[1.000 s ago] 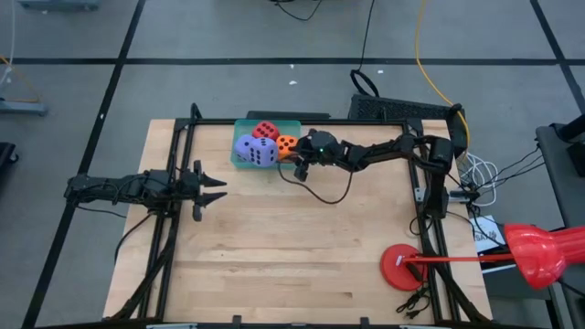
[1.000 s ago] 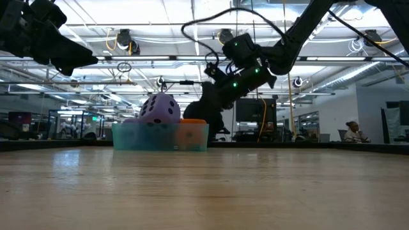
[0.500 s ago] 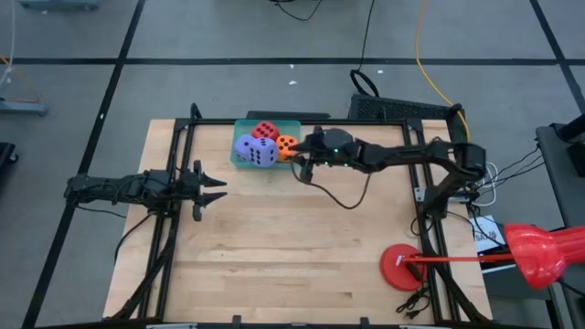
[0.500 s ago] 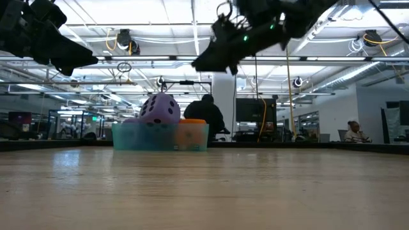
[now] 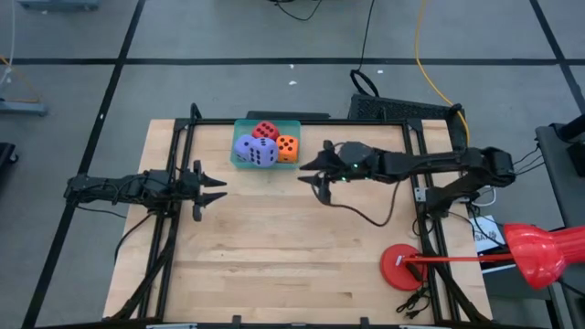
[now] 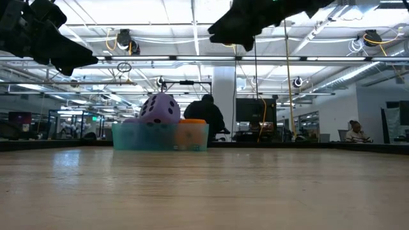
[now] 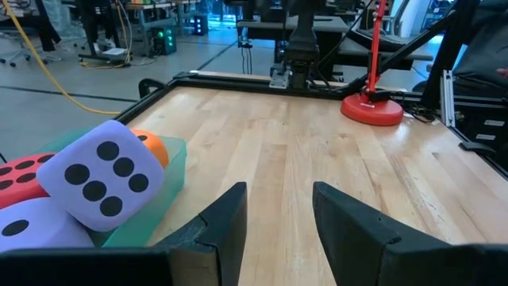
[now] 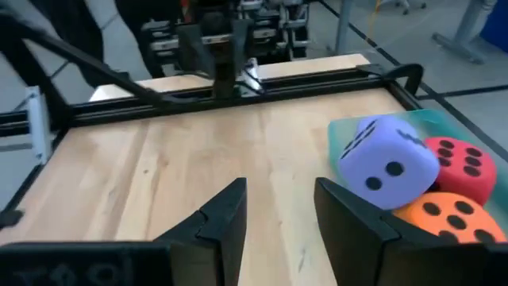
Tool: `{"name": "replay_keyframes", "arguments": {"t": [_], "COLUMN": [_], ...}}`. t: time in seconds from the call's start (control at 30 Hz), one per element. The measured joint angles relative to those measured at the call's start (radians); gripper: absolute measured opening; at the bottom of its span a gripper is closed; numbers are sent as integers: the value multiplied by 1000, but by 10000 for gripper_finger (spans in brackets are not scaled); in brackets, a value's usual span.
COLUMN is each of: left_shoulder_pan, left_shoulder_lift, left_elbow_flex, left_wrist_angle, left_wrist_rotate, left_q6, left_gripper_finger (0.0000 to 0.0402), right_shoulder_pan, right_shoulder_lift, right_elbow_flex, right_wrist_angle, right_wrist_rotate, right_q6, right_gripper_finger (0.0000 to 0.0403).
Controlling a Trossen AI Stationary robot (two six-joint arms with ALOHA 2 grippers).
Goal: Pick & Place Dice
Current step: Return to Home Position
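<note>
The dice sit heaped in the teal tray at the tabletop's far edge, and with left and right jaws spread empty, the cable dangling from the right arm hangs clear of them.

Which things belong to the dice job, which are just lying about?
Job: red die, orange die, two purple dice, all in the green tray; left claw and right claw, both open.
Lying about: red stand base; red horn-shaped part off the table.
</note>
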Motion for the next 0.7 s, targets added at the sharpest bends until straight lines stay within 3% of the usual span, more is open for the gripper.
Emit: {"name": "replay_keyframes", "arguments": {"t": [0.3, 0.5, 0.7], "left_shoulder_pan": [0, 0, 0], "left_shoulder_lift": [0, 0, 0], "left_elbow_flex": [0, 0, 0], "left_wrist_angle": [0, 0, 0], "left_wrist_rotate": [0, 0, 0], "left_q6": [0, 0, 0], "left_gripper_finger": [152, 152, 152], "right_shoulder_pan": [65, 97, 103], "right_shoulder_lift": [-198, -401, -629], "right_elbow_flex": [-240, -475, -653], "right_wrist_angle": [30, 142, 141], "right_wrist_rotate": [3, 4, 4], "right_q6": [-35, -90, -64], "right_gripper_finger": [141, 141, 141]}}
